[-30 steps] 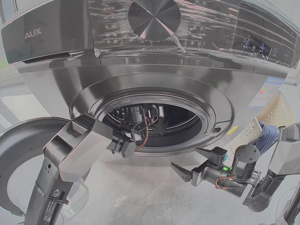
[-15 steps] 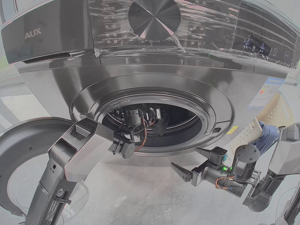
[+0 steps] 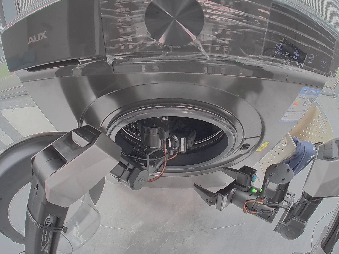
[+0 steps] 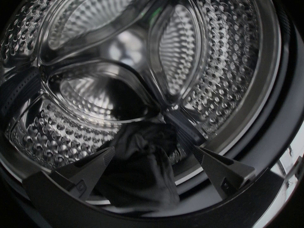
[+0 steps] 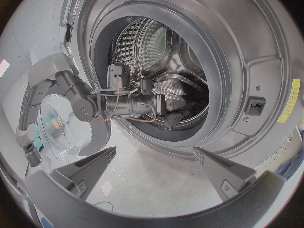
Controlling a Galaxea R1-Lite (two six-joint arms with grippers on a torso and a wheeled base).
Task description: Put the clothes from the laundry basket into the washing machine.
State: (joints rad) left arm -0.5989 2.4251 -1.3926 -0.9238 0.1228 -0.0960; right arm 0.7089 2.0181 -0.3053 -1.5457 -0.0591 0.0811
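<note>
The washing machine (image 3: 169, 85) stands with its round opening facing me. My left gripper (image 3: 187, 140) is inside the drum opening, open. A dark garment (image 4: 142, 174) lies crumpled at the drum's bottom front, just past the open fingers (image 4: 95, 168) and between them; I cannot tell whether they touch it. From the right wrist view the left gripper (image 5: 180, 104) hangs over that dark garment (image 5: 180, 115). My right gripper (image 3: 208, 177) is open and holds nothing, low in front of the machine, right of the opening. A blue garment (image 3: 303, 154) hangs over the laundry basket (image 3: 312, 126).
The machine's door (image 3: 17, 166) is swung open at the left, behind my left arm. The beige perforated basket stands against the machine's right side, close behind my right arm. Pale floor (image 3: 169, 212) lies free below the opening.
My left arm's elbow has risen slightly and swung left, and its wrist has turned and shifted right inside the opening. The dark cloth that hung at the gripper is now down in the drum. The right arm is still.
</note>
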